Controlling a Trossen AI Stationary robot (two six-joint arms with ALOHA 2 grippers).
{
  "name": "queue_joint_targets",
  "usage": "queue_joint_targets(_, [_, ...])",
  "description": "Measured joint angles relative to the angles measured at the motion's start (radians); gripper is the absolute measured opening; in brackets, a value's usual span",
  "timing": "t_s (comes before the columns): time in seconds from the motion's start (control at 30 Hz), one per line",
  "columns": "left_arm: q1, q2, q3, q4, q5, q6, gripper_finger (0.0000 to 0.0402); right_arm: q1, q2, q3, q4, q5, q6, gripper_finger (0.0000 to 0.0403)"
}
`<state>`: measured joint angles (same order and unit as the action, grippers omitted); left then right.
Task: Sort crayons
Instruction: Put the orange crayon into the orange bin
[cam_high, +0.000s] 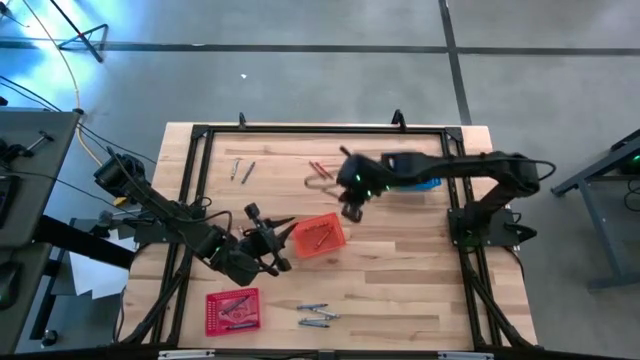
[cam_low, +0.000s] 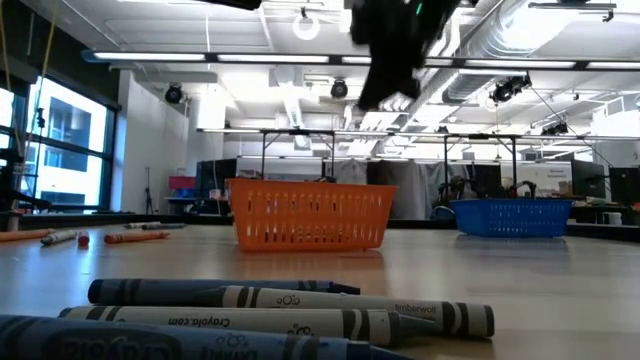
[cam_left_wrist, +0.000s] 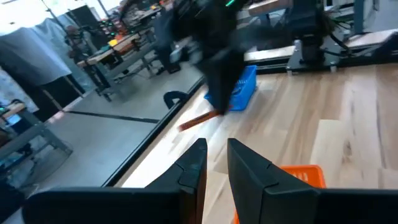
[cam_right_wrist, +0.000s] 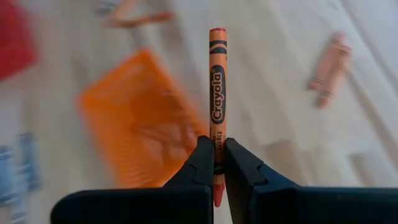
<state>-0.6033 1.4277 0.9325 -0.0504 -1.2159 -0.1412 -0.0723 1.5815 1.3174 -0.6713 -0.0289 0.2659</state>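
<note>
Right end effector (cam_right_wrist: 214, 163) grips orange crayon (cam_right_wrist: 217, 93) lengthwise, flat end outward.

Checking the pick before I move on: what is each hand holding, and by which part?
The right hand pinches an orange Crayola crayon near one end. The left hand holds nothing.
</note>
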Motion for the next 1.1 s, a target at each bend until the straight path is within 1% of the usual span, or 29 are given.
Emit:
queue_joint_targets(0.1, [-0.008,0.0,0.0,0.0,-0.033,-0.005,0.0051,0.112,-0.033,0.001,0.025,0.06,0.058,0.0004])
queue_joint_targets(0.2, [-0.015,0.0,0.0,0.004,-0.037,-0.005,0.0051,0.21,-0.038,0.001,0.064,0.131,0.108,0.0004])
queue_joint_targets(0.3, [-0.023,0.0,0.0,0.009,-0.056,-0.005,0.0051,0.276,-0.01,0.002,0.145,0.195,0.127,0.0004])
queue_joint_targets(0.37, [-0.031,0.0,0.0,0.021,-0.079,-0.003,0.0051,0.299,0.029,0.002,0.197,0.236,0.126,0.0004])
queue_joint_targets(0.5, [-0.058,-0.01,0.001,0.074,-0.096,0.024,0.0051,0.295,0.123,0.002,0.255,0.25,0.119,0.0004])
queue_joint_targets(0.6, [-0.088,-0.022,0.001,0.134,-0.107,0.077,0.0051,0.272,0.2,0.002,0.249,0.25,0.121,0.0004])
queue_joint_targets(0.67, [-0.107,-0.021,0.001,0.183,-0.121,0.133,0.0051,0.252,0.241,0.002,0.251,0.244,0.127,0.0004])
queue_joint_targets(0.77, [-0.137,-0.022,0.001,0.267,-0.149,0.231,0.0051,0.227,0.291,0.002,0.269,0.202,0.127,0.0004])
queue_joint_targets(0.97, [-0.16,-0.021,0.001,0.337,-0.169,0.329,0.0051,0.204,0.316,0.002,0.285,0.19,0.127,0.0004])
queue_joint_targets(1.1, [-0.16,-0.021,0.001,0.342,-0.197,0.365,0.0051,0.194,0.317,0.002,0.282,0.159,0.127,0.0004])
